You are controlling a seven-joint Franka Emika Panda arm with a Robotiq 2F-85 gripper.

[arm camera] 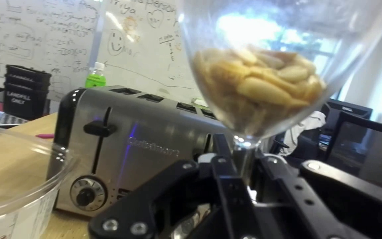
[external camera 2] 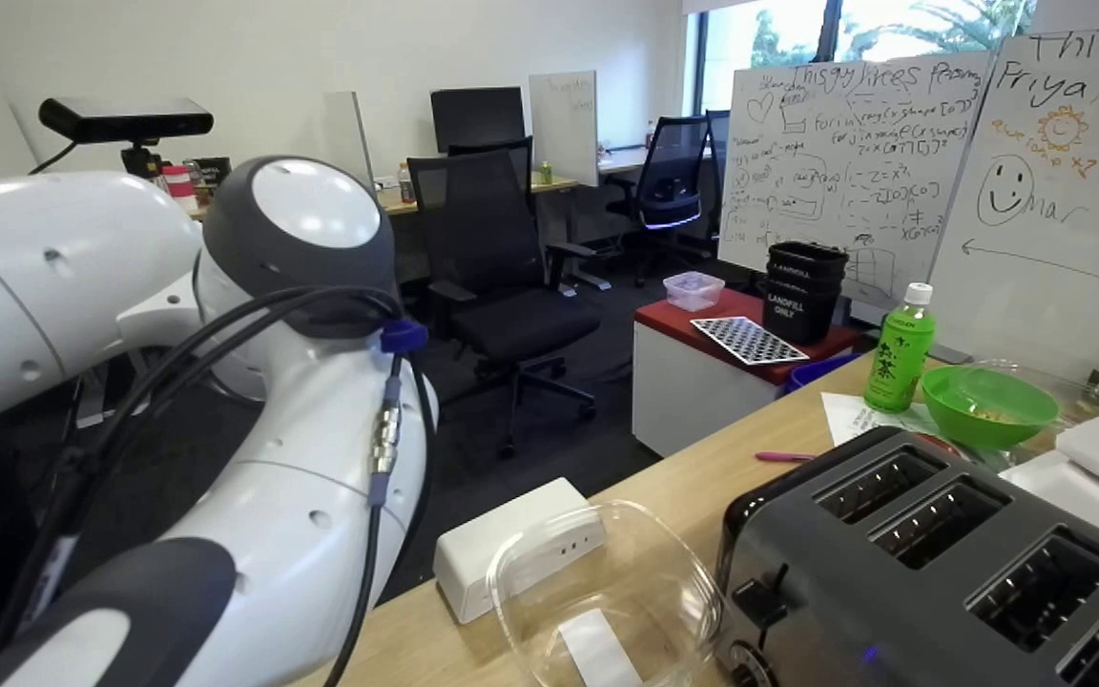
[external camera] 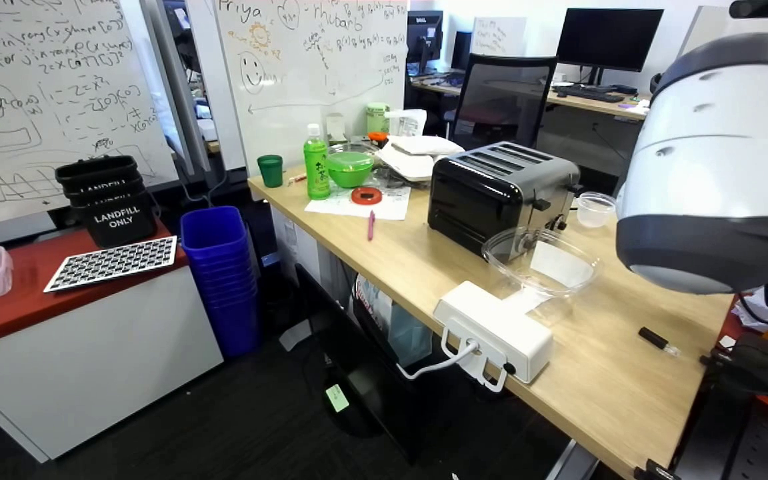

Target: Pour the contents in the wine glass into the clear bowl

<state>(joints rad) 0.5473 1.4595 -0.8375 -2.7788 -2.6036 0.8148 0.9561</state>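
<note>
Held by the stem in your gripper (arm camera: 246, 159), both fingers pinching it: one wine glass (arm camera: 269, 71), part-filled with nuts (arm camera: 267, 88). On your bench (external camera: 624, 380): one clear bowl (external camera 2: 650, 572), one four-slot toaster (external camera: 481, 200) just beside it, one green tea bottle (external camera: 317, 167), one small clear tub (external camera: 595, 212).

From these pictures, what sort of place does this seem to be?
Most likely an office or lab workspace: a whiteboard bears handwritten code, and behind the table are a mesh-backed chair and a monitor.
</note>
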